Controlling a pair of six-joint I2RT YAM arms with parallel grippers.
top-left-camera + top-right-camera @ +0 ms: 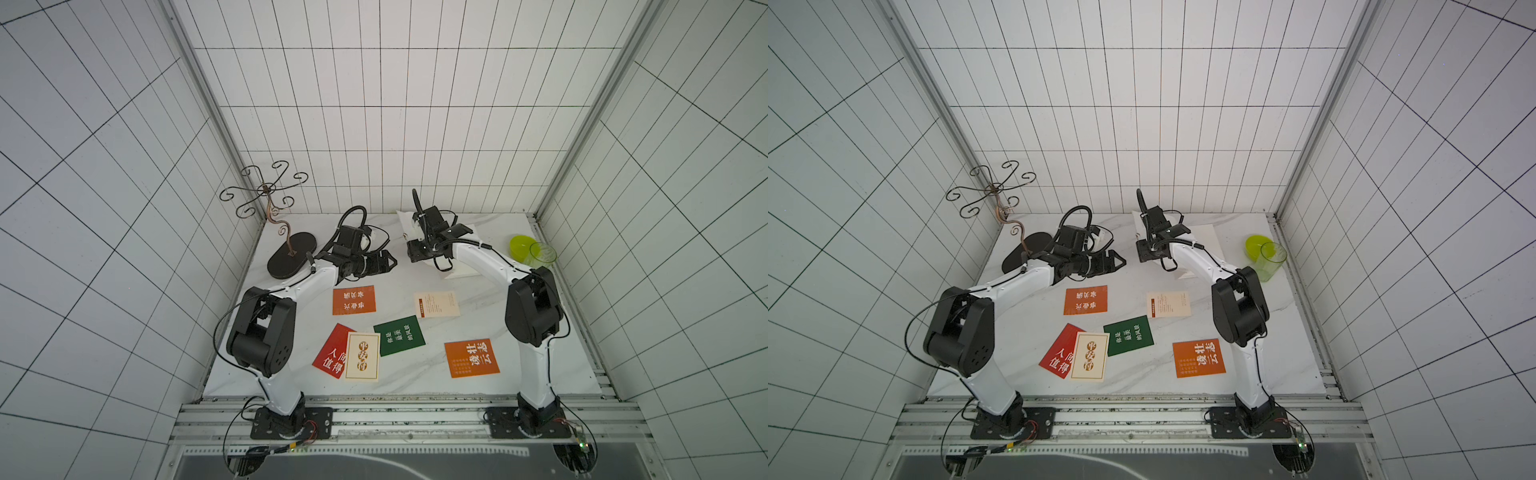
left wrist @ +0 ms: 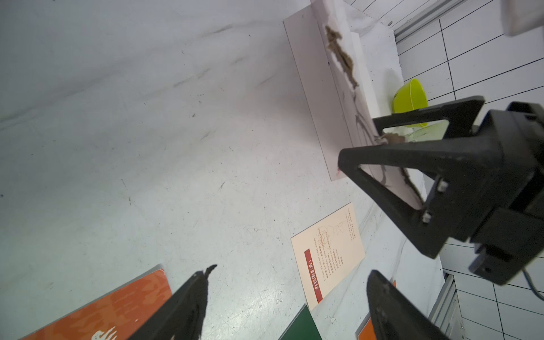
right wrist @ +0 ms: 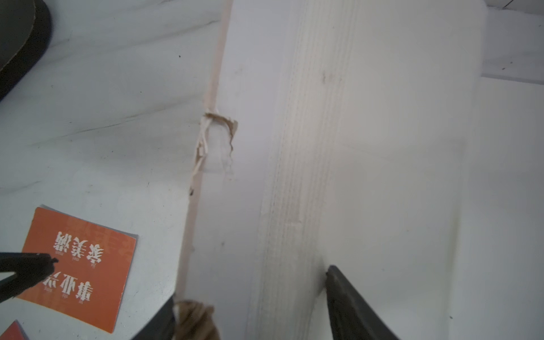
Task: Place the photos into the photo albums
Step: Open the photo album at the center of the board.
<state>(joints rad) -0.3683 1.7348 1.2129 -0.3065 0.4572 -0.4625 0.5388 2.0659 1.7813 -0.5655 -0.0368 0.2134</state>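
The photo album (image 1: pixel 464 269) is part-way open at the back of the table, its torn-edged side raised (image 3: pixel 217 126). My right gripper (image 1: pixel 419 251) (image 3: pixel 253 306) is over it, open, one finger on either side of the raised, torn-edged part. My left gripper (image 1: pixel 388 264) (image 2: pixel 288 294) hovers open and holds nothing, left of the album. The photos lie loose in front: orange (image 1: pixel 354 299), cream (image 1: pixel 436 304), dark green (image 1: pixel 400 335), a red one (image 1: pixel 330 351) partly under a cream one (image 1: pixel 363 361), and another orange (image 1: pixel 471 358).
A wire stand on a black oval base (image 1: pixel 291 253) is at the back left. A lime bowl (image 1: pixel 523 245) and a clear green cup (image 1: pixel 542 254) sit at the back right by the wall. Tiled walls close in three sides.
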